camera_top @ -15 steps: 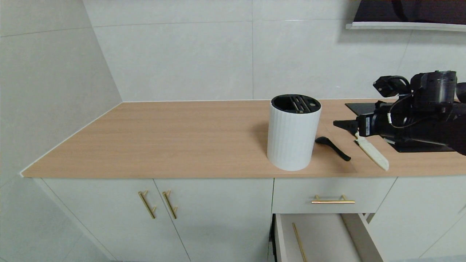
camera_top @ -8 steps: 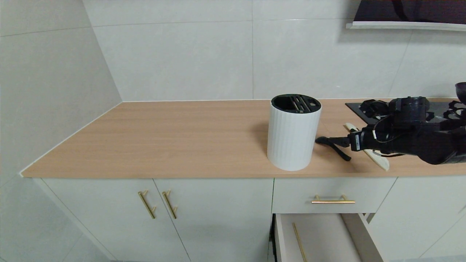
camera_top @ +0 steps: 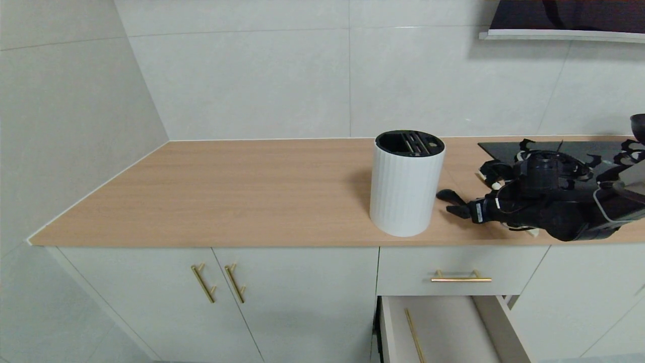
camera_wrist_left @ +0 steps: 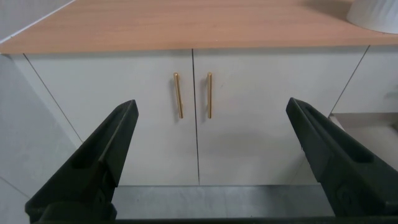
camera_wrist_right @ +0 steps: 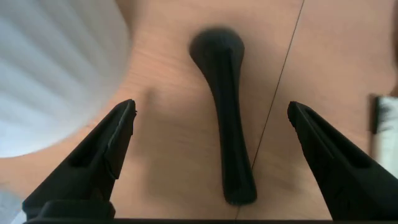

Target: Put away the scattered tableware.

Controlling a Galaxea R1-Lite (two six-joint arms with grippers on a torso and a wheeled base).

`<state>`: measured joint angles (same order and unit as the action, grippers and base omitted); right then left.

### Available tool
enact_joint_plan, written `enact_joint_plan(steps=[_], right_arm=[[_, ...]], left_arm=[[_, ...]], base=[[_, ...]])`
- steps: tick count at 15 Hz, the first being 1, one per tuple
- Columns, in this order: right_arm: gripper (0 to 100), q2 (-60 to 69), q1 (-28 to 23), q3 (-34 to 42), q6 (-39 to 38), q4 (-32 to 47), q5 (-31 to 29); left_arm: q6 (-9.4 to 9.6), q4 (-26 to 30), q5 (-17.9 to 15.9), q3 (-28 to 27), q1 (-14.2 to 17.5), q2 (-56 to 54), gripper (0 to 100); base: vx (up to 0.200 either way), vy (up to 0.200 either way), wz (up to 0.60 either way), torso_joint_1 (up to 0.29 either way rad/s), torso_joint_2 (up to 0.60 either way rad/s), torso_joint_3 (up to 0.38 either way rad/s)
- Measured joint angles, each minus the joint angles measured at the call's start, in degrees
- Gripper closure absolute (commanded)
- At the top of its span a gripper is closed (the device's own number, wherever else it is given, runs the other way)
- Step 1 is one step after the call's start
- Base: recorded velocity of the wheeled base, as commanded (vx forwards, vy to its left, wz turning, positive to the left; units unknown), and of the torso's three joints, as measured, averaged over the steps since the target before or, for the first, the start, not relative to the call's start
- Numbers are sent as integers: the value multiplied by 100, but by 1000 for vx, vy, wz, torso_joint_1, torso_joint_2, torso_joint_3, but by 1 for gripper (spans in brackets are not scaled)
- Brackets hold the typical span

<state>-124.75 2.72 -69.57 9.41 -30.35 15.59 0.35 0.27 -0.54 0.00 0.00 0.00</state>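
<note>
Count: one black spoon [camera_wrist_right: 225, 124], one white ribbed holder [camera_top: 405, 186], both on the countertop [camera_top: 252, 191].
Spoon: lies flat, just beside the holder's right.
Right gripper [camera_wrist_right: 210, 112]: low over the spoon, fingers spread, one on each side of it, not gripping.
Left gripper [camera_wrist_left: 211, 109]: fingers released and wide apart, facing the cabinet doors [camera_wrist_left: 249, 124].
Views: the right wrist view shows the spoon's whole length; in the head view the gripper hides its handle.

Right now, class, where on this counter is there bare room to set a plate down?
Free: the long stretch of countertop from the left wall to the white holder. Crowded: right of the holder, where the open right pincer straddles the black spoon, with the cooktop just beyond.
</note>
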Motion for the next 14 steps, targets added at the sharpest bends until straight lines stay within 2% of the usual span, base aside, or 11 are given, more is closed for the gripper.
enact_joint_plan(steps=[7, 8, 14], right_arm=[[0, -293, 0, -90, -2, -183, -43], [100, -310, 0, -93, 0, -191, -71], [100, -345, 6, -129, -20, -130, -121]], left_arm=[[-2, 0, 0, 0, 0, 0, 0], [-2, 0, 0, 0, 0, 0, 0], [0, -2, 0, 0, 0, 0, 0]], base=[[0, 0, 0, 0, 0, 0], [0, 0, 0, 0, 0, 0], [0, 0, 0, 0, 0, 0]])
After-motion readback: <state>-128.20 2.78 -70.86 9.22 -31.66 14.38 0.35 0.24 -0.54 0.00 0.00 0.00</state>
